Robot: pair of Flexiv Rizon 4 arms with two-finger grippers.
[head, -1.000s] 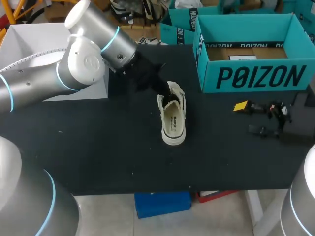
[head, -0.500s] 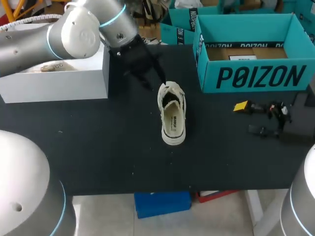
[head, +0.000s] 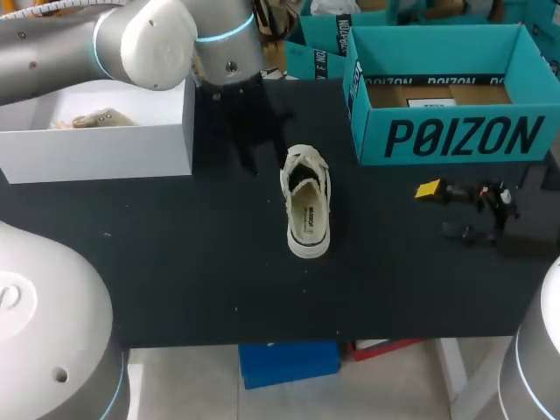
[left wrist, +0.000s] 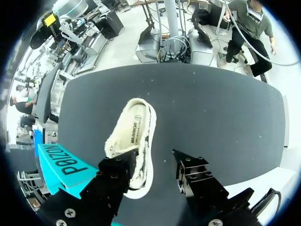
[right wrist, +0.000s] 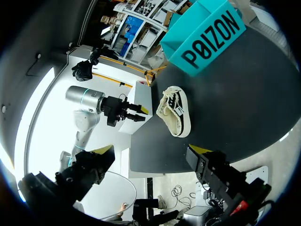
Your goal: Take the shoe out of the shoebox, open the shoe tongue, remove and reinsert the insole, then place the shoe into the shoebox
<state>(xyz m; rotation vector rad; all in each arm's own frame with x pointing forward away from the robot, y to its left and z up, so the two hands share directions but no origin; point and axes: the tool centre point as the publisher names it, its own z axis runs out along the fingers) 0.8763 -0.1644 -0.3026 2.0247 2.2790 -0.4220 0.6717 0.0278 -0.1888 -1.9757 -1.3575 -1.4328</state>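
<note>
Head view: shoe [head: 305, 203] lies mid-table, outside the shoebox [head: 455, 136] at the far right corner; left gripper [left wrist: 155, 160] gapes empty near its toe, right gripper [right wrist: 150, 153] likewise spread.

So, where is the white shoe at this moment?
In the head view the white shoe lies near the middle of the black table, left of the teal shoebox, with my open left claw by its toe.

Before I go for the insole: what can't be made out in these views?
Head view: the insole front end, hidden inside the shoe.
Left wrist view: shoe's toe, behind a left end effector finger.
Head view: shoebox floor's near side, behind its front wall.
</note>
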